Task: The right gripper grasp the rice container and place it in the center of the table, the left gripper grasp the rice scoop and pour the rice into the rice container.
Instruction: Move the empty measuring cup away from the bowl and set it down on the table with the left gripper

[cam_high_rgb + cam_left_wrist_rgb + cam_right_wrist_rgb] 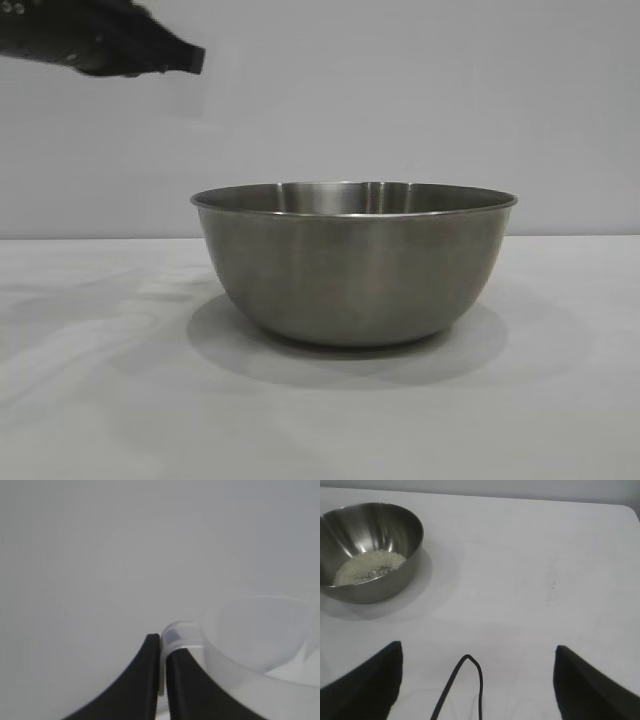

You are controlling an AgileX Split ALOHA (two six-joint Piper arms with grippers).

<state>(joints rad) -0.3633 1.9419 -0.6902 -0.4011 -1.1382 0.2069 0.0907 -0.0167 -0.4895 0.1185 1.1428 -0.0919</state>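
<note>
Rice container [355, 265] sat upright on the desk [90, 400], roughly mid-frame in ext. view, nothing gripping it. Probably parked there so both arms could reach it and the scoop could tip over its rim.

Rice [369, 566] lay in a low off-white patch on the bowl floor, per R wrist cam. Judged: pour done or nearly so.

Left end effector [161, 645]: fingers pinched together on the handle tab of the rice scoop [260, 645]. Cup body hung just beside the fingertips, off to one side. Handle grip likely chosen to keep the cup mouth free for tipping. Scoop interior looked clear; couldn't confirm whether any grains remained. In ext. view a dark arm part, taken for the L arm, showed in the upper-left corner, above and well apart from the bowl rim.

Right end effector [477, 680]: fingers spread wide, holding nothing, pointing down over bare desk. Bowl well apart from it, off toward the far side of its view. Looked parked clear of the L arm's working space.
</note>
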